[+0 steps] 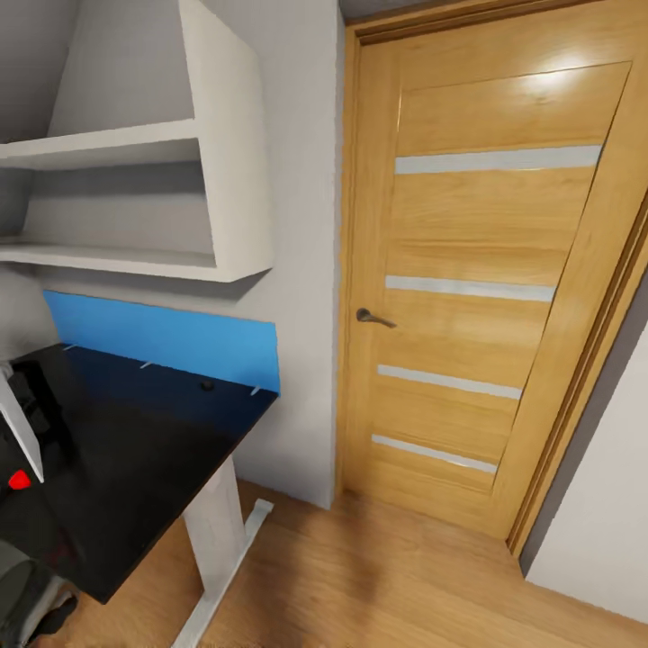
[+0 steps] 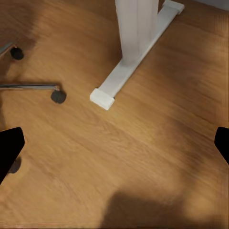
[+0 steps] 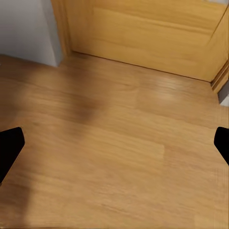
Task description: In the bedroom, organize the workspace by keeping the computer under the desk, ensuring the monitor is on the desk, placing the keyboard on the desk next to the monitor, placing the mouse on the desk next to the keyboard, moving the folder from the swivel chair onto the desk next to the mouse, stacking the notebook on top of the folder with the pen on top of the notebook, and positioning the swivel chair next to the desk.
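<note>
A glossy black desk (image 1: 153, 450) on a white leg (image 1: 216, 526) fills the lower left of the head view. At its far left edge I see a slice of the monitor (image 1: 20, 432), with a silver-grey rim and a small red dot. In the left wrist view, chrome legs and black castors of the swivel chair (image 2: 33, 87) lie on the floor beside the desk's white foot (image 2: 129, 67). My left gripper (image 2: 114, 148) hangs open over bare floor, holding nothing. My right gripper (image 3: 114, 148) is also open and empty, above floor near the door.
A closed wooden door (image 1: 490, 297) with a dark handle (image 1: 373, 317) stands right of the desk. White wall shelves (image 1: 144, 198) hang above the desk, over a blue back panel (image 1: 162, 337). Wooden floor (image 1: 378, 576) stretches between the desk and the door.
</note>
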